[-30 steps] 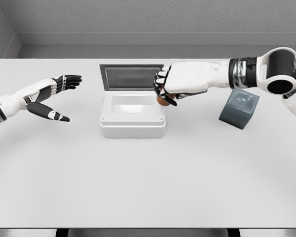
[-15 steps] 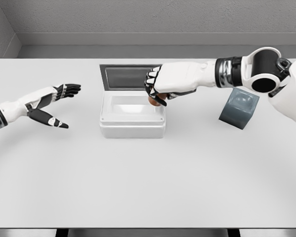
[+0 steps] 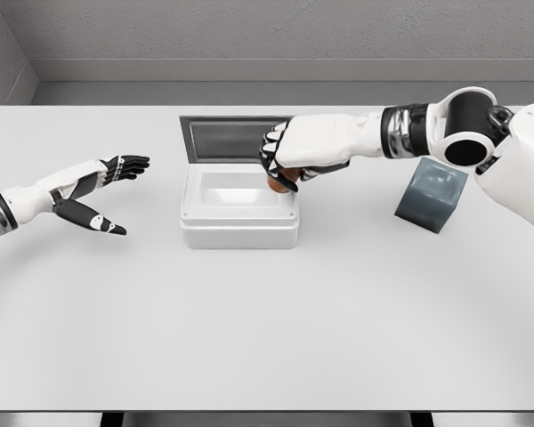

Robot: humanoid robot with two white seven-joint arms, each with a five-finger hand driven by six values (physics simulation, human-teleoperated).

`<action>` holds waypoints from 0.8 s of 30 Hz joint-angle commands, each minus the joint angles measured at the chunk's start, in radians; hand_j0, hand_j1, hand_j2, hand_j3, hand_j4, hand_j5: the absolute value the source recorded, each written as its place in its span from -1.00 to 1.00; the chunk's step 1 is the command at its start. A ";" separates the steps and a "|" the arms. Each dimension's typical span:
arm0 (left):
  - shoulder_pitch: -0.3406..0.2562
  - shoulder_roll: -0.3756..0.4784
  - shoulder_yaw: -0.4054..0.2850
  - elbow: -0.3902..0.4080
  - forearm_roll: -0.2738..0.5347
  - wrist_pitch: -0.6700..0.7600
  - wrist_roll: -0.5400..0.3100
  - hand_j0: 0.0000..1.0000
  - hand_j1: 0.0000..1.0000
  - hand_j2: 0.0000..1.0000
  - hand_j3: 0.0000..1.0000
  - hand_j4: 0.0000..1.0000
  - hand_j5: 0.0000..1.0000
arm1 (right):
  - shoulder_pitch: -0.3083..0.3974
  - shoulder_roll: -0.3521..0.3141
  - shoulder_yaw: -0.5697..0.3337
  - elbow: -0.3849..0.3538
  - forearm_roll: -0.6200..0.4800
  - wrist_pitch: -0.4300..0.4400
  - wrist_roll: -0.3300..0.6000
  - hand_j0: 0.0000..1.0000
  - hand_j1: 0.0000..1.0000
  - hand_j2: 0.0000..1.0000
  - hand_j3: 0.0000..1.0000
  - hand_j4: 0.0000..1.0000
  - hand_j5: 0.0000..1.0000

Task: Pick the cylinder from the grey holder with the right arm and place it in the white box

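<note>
My right hand (image 3: 281, 169) hangs over the right part of the white box (image 3: 238, 233), fingers curled around a small brown cylinder (image 3: 276, 185) whose lower end peeks out beneath the palm. The box is open, its dark lid (image 3: 234, 138) standing up at the back. The grey holder (image 3: 431, 197) sits tilted on the table to the right, partly behind my right forearm, and its top recess looks empty. My left hand (image 3: 102, 191) hovers over the table at the left, fingers spread, holding nothing.
A white table (image 3: 267, 338) spreads across the view, with its front edge at the bottom. A grey wall (image 3: 249, 36) runs behind the table.
My right hand carried the cylinder leftward from the box's right edge to over its interior, settling in the last half second. The left hand drifted slightly down.
</note>
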 commanded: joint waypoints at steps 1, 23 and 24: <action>0.000 0.001 0.001 0.000 0.007 0.001 0.000 1.00 1.00 1.00 1.00 1.00 1.00 | 0.000 0.006 0.001 0.014 -0.005 0.003 -0.001 -0.62 -0.62 -0.62 -0.62 -0.62 -0.62; 0.000 0.002 0.002 0.001 0.007 -0.002 0.000 1.00 1.00 1.00 1.00 1.00 1.00 | 0.094 -0.265 -0.450 -0.233 -0.162 -0.035 -0.001 1.00 1.00 1.00 1.00 1.00 1.00; -0.008 0.002 0.004 0.010 0.010 -0.005 0.000 1.00 1.00 1.00 1.00 1.00 1.00 | 0.121 -0.317 -0.456 -0.228 -0.179 -0.035 -0.001 1.00 1.00 1.00 1.00 1.00 1.00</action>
